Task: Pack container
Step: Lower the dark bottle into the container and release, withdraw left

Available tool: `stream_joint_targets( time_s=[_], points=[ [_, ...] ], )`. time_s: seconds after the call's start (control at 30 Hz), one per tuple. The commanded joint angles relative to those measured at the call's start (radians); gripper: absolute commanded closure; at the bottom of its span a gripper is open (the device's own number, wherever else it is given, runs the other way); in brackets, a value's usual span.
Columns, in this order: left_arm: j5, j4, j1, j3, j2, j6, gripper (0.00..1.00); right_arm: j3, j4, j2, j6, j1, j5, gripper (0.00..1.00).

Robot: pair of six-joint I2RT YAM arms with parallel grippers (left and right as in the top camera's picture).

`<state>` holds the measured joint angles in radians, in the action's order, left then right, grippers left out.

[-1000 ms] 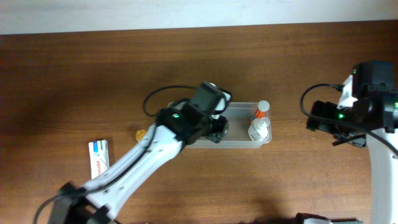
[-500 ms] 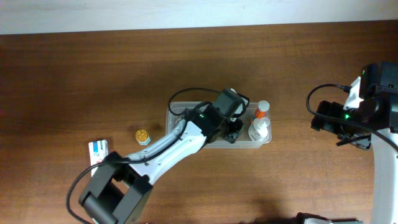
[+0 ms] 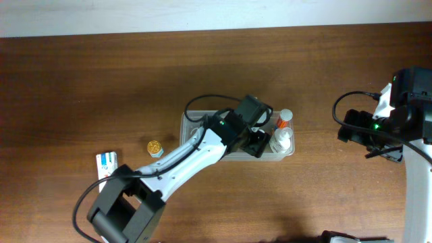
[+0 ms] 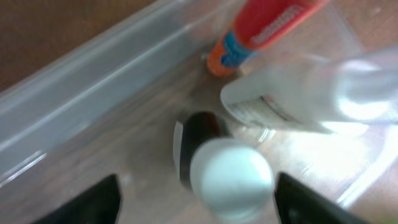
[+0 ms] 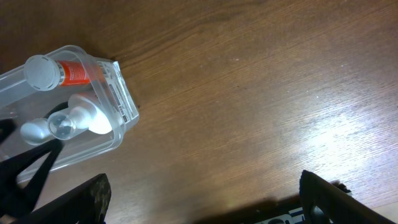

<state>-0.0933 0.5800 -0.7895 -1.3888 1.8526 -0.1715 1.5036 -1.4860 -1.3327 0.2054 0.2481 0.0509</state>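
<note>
Much is hidden here. From overhead the left arm covers the middle of the clear plastic container. Its wrist view is too blurred for any label to be read.

The left hand is down inside the tub. Its two dark fingers are cut off by the bottom of the frame; they are spread wide and released, gripping nothing. Between them sits a dark bottle with a white cap, which the overhead view does not show. It stands upright.

There are three items in the one container. Besides the dark bottle, an orange tube with a white cap and a clear bottle sit side by side at the right end, the tube nearer the far wall.

Out on the worktop to the container's left are one white-and-green box and one small gold round object, too small to identify. The box's near end is lost behind the arm.

The container sits near the middle of the worktop, open side up. Its long axis runs left to right, parallel to the worktop's far edge.

The right hand hangs above the worktop well apart from the container's right end. It is spread and empty, with only the fingertips showing at the frame's bottom corners.
</note>
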Motion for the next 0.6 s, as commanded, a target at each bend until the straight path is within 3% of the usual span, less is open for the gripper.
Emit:
stream_joint_targets(
  time_s=[0.0, 0.13, 0.3, 0.57],
  points=[
    [0.018, 0.074, 0.029, -0.101, -0.128, 0.008, 0.08, -0.002, 0.000, 0.000, -0.010, 0.008, 0.008, 0.11],
    [0.117, 0.213, 0.103, -0.148, -0.259, 0.008, 0.01, -0.002, 0.001, 0.000, -0.010, 0.008, 0.008, 0.11],
    [0.259, 0.390, 0.262, -0.147, -0.385, -0.071, 0.01, -0.002, 0.001, 0.000, -0.010, 0.008, 0.008, 0.11],
    [0.222, 0.578, 0.568, -0.107, -0.338, -0.154, 0.01, -0.002, 0.001, 0.000, -0.010, 0.008, 0.008, 0.11]
  ],
)
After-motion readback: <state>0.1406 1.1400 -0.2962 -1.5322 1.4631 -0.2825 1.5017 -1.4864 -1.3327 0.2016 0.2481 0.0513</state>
